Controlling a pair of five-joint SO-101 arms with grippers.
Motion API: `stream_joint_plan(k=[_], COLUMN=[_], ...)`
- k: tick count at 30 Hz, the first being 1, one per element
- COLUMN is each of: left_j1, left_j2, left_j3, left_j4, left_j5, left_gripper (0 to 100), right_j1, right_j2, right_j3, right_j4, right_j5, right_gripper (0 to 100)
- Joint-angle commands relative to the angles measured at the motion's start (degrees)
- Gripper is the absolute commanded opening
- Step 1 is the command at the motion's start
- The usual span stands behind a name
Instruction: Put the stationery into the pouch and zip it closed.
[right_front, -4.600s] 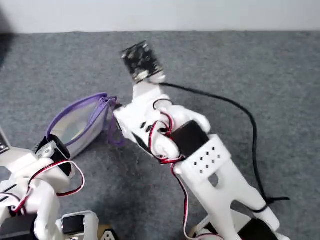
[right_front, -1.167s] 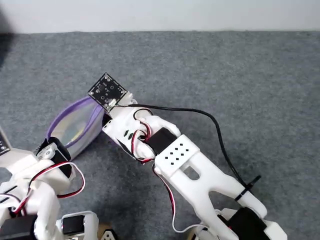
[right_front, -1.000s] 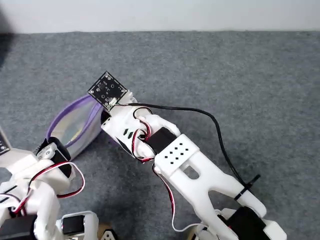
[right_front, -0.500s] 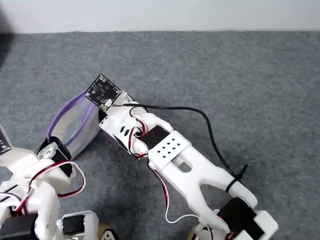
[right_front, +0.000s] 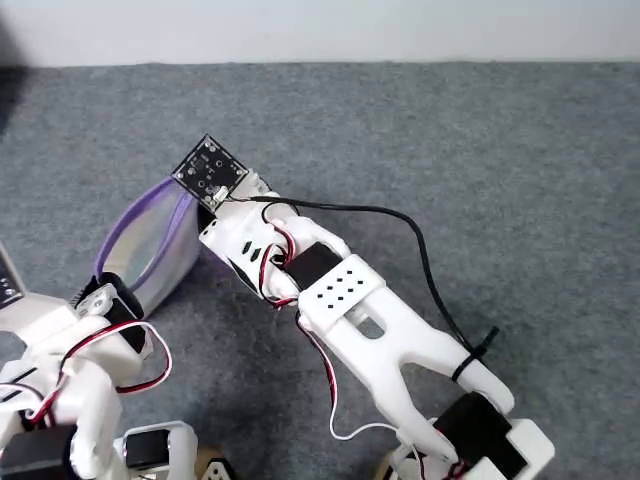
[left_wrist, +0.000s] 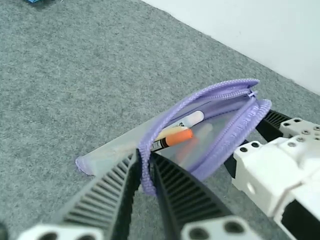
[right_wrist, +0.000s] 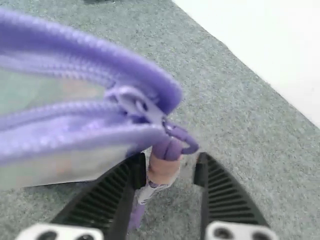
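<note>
Zipping the pouch (left_wrist: 212, 97) shut looked to be the step in hand, and it asked different work of each arm. The left pincer (left_wrist: 145, 172) was clamped on the purple zip tape at the pouch's near end. The pouch lay stretched out ahead of its tips with the mouth gaping. An orange-capped pen (left_wrist: 172, 139) and a white-tipped marker (left_wrist: 192, 118) lay inside, just beyond the jaws.

At the end far from that pincer, the right pincer (right_wrist: 167, 180) sat with its jaws parted and the zip pull (right_wrist: 172, 145) hanging between them. One finger lay against the pull and the other stood off it, so nothing was pinched yet. The slider (right_wrist: 132, 102) sat just above the tips.

To do this well, the right pincer needed to close squarely on the pull, not on the tape beside it. It then needed to draw along the line of the teeth toward the left pincer, low and straight. The left pincer's part, as I judged it, was to hold firm so the pouch did not slide on the grey mat (right_front: 450, 140). Since the draw ran toward the held end, the soft pouch could buckle, so a slow, level pull suited best. A pen tip caught in the teeth would likely jam the slider.
</note>
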Motion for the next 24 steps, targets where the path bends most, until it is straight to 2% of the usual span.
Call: stream_joint_plan(k=[1, 4, 11, 19, 24], left_j1=[0.44, 0.44, 0.44, 0.44, 0.79], left_j2=[3.25, 3.25, 3.25, 3.25, 3.25], left_j3=[2.07, 2.07, 1.80, 1.71, -0.22], left_j4=[1.58, 1.58, 1.76, 1.76, 3.34], left_j5=[0.35, 0.35, 0.35, 0.35, 0.44], left_gripper=[2, 2, 2, 2, 5], right_j1=[1.54, 1.54, 1.63, 1.63, 1.63], right_j2=[-1.10, -1.45, -4.18, -17.19, -24.13], right_j3=[-4.48, -4.48, -3.34, -0.62, -0.44], right_j4=[-1.63, -1.54, -0.04, 12.09, 14.81], right_j5=[0.53, 0.53, 3.96, 4.04, 3.96], right_gripper=[0.3, 4.1, 0.9, 0.9, 0.9])
